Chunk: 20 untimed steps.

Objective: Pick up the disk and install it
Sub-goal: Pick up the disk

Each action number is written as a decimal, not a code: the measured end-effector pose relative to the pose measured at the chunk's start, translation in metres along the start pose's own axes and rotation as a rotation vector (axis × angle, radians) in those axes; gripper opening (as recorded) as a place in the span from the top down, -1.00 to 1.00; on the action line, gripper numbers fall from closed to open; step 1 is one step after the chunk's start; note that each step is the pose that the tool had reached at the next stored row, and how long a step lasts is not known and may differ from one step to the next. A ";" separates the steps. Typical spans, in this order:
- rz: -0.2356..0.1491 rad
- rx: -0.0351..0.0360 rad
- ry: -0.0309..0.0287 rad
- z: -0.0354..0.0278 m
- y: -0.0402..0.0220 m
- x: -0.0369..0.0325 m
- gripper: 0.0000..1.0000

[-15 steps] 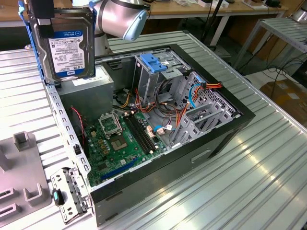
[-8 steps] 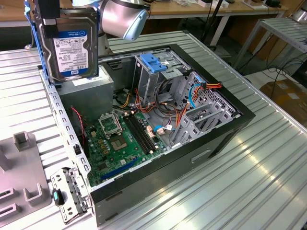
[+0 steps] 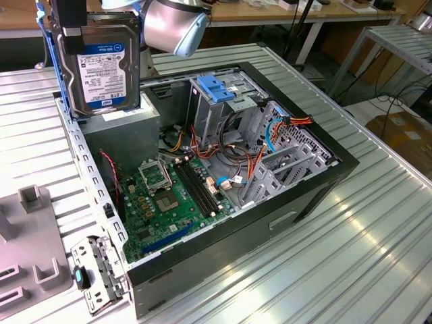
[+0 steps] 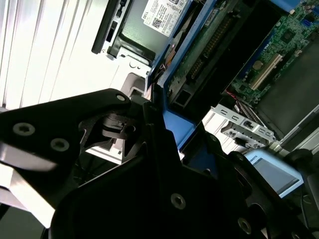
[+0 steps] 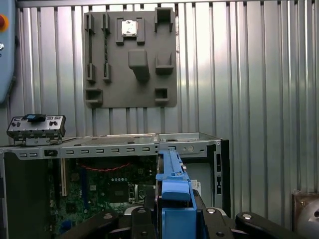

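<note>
The disk point(image 3: 104, 67), a silver hard drive with a white-and-blue label and blue side rails, hangs upright at the exterior view's upper left, above the grey power-supply box point(image 3: 121, 131) of the open computer case point(image 3: 270, 223). My gripper point(image 3: 98, 32) is shut on its upper part, with black fingers clamping it. In the first wrist view the disk point(image 5: 174, 181) shows edge-on with its blue rail between the gripper's point(image 5: 174, 224) black fingers. In the second wrist view the disk's blue rail point(image 4: 174, 124) and circuit-board side rise out of the gripper point(image 4: 154, 164).
Inside the case are a grey drive cage with a blue latch point(image 3: 216, 88), a motherboard point(image 3: 162, 196) and loose cables point(image 3: 236, 155). A grey fixture plate point(image 3: 27, 236) and a small metal bracket point(image 3: 94, 270) lie on the ribbed metal table point(image 3: 351, 256).
</note>
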<state>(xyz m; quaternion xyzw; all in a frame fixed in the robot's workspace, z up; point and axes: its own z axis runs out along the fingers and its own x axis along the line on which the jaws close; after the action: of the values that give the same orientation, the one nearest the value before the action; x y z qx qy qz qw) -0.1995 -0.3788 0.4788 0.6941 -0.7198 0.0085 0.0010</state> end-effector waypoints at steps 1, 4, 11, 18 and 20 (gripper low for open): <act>0.000 -0.0001 0.0000 0.0000 -0.0006 0.0004 0.26; 0.000 0.0000 -0.0001 0.0001 -0.0039 0.0027 0.26; 0.000 -0.0001 -0.0001 0.0002 -0.0084 0.0080 0.26; 0.000 -0.0001 -0.0001 0.0003 -0.0185 0.0085 0.26; 0.000 -0.0001 -0.0001 0.0003 -0.0232 0.0084 0.26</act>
<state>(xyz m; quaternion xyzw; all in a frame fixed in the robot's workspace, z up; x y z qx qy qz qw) -0.1767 -0.3881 0.4788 0.6941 -0.7198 0.0084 0.0010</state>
